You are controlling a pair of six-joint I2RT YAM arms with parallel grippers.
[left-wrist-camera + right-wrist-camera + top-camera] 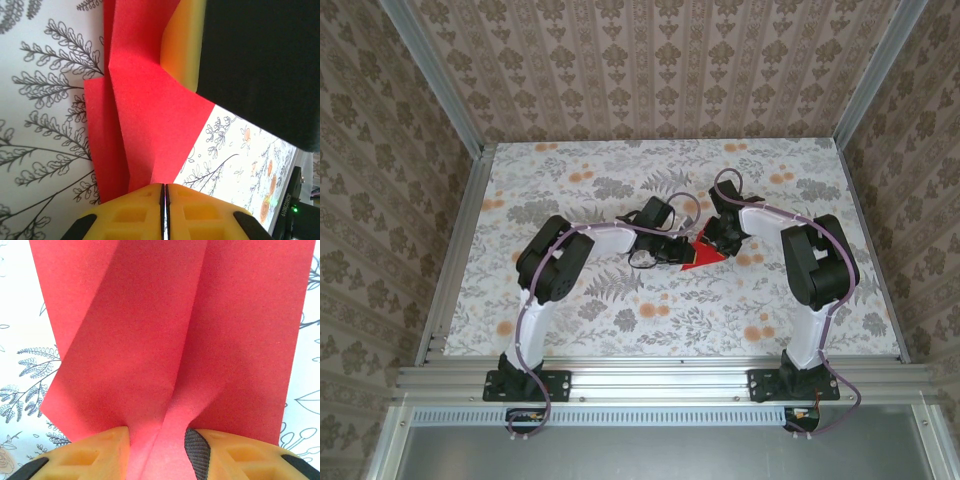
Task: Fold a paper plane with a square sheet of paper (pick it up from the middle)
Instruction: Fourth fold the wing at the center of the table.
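The red sheet of paper (703, 254) lies folded and creased at the middle of the table, between my two grippers. My left gripper (672, 250) comes at it from the left. In the left wrist view its yellow fingers (135, 210) are shut on the lower tip of a raised fold of the paper (145, 125). My right gripper (722, 238) comes from the right. In the right wrist view it (159, 450) is part open around a bunched ridge of the paper (150, 340), which stands up between its fingers (95, 455). One right finger pad (184, 45) touches the fold's far end.
The floral tablecloth (650, 320) covers the table. Aluminium rails (660, 380) run along its near edge, with more rails up both sides. Patterned walls (660, 70) close in the back and sides. Purple cables (720, 180) loop over both arms.
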